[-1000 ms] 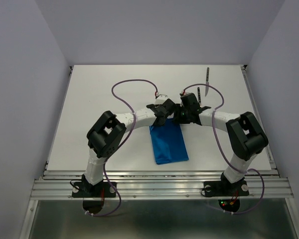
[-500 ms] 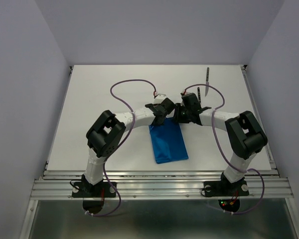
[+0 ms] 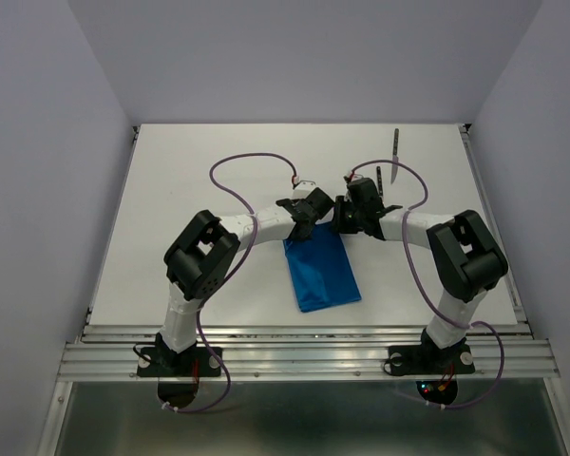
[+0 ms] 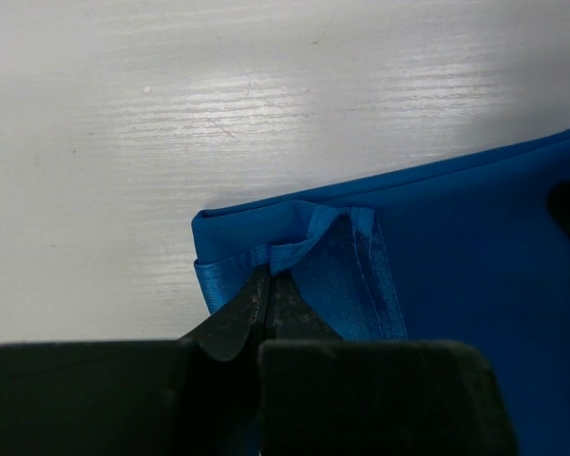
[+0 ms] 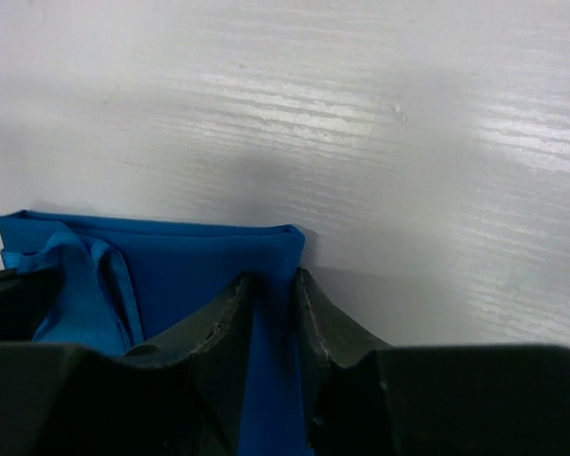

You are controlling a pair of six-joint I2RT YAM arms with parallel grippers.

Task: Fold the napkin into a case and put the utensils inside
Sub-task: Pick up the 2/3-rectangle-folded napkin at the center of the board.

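The white surface (image 3: 190,190) filled the middle of the top view. The left arm (image 3: 204,256) and right arm (image 3: 465,252) rose from the bottom edge and bent inward to meet near frame centre.

Just below centre lay the napkin (image 3: 325,275), folded into a narrow blue rectangle. Its long side ran down the frame with a slight lean to the lower right. Its upper end sat under both tools.

The left tool (image 3: 302,226) was at the napkin's upper left corner. In the left wrist view its tips (image 4: 266,290) were together, clamped on the hem of the napkin (image 4: 475,247), which rose in a small peak there.

The right tool (image 3: 343,222) was at the upper right corner. In the right wrist view this tool (image 5: 269,285) had its fingers slightly apart, astride the edge of the napkin (image 5: 190,256), with blue cloth showing through the narrow gap.

The knife (image 3: 395,143) lay in the upper right of the top view, well apart from the napkin. A second utensil (image 3: 381,180) lay below it by the right arm's cable, too small to name.
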